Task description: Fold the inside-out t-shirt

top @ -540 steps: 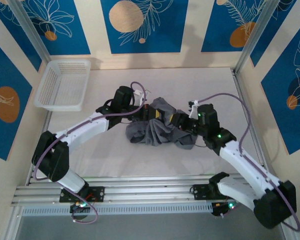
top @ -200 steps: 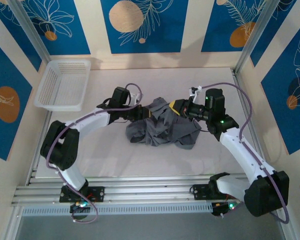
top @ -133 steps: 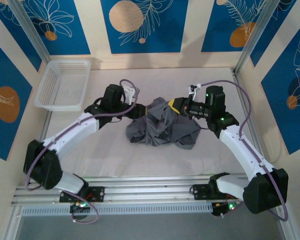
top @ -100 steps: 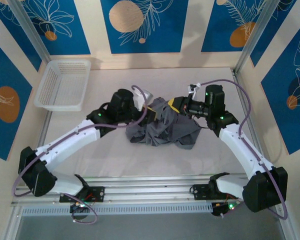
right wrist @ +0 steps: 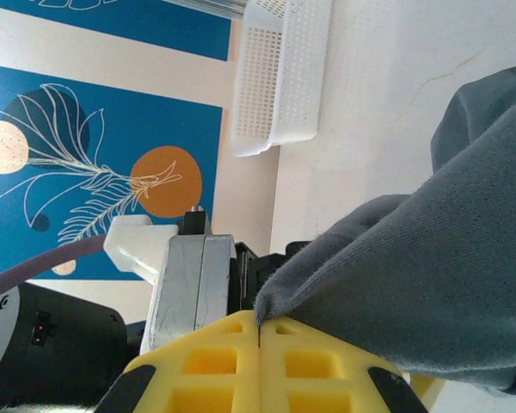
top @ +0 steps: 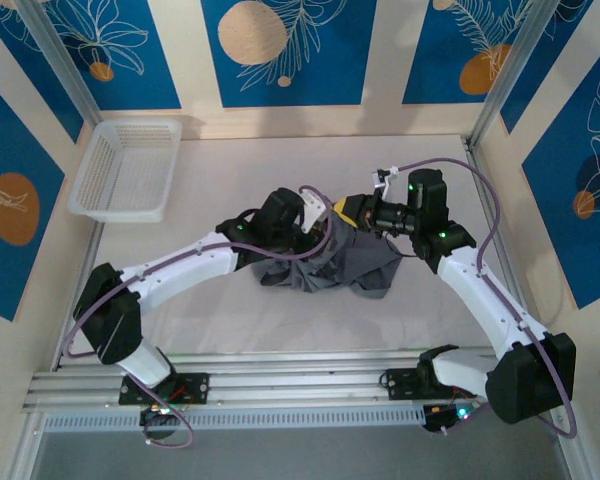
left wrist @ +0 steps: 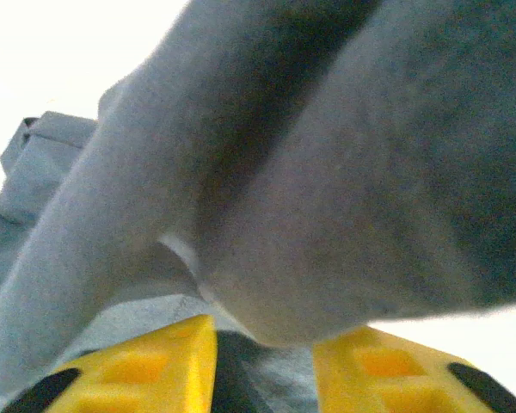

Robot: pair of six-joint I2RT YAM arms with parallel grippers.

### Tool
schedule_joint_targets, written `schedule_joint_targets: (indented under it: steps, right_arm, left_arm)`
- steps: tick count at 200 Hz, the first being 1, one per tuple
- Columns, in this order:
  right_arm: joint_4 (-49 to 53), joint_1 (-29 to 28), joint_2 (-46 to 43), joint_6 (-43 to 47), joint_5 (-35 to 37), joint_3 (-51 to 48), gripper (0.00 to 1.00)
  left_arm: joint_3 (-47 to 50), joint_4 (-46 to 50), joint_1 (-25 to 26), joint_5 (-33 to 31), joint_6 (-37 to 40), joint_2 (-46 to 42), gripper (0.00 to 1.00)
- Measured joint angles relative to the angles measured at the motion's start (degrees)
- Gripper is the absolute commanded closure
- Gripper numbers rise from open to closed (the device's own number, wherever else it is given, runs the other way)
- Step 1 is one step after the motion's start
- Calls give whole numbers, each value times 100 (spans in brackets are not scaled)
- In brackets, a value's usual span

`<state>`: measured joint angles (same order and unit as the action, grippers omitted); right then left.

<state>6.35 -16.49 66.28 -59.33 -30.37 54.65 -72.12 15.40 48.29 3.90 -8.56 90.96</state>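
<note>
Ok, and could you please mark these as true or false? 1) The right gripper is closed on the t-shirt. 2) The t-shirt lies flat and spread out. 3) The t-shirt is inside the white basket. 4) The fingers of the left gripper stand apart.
1) True. The right gripper is shut on a fold of the t-shirt.
2) False. The t-shirt is crumpled in a heap.
3) False. The t-shirt lies on the table, and the white basket stands apart from it at the far left corner.
4) True. The left gripper shows a gap between its yellow fingers, with grey cloth hanging right over them.
</note>
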Motion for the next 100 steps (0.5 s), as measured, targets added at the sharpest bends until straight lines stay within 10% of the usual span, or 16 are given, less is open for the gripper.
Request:
schedule_joint_targets:
  steps: [27,100]
  right_arm:
    - [76,0,-2,59,17,0,100]
    - [332,46,-4,328,179,0,95]
  left_arm:
    - [-4,-31,-79,-59,-94,-2,100]
    - [92,-315,-544,765,-675,-323,100]
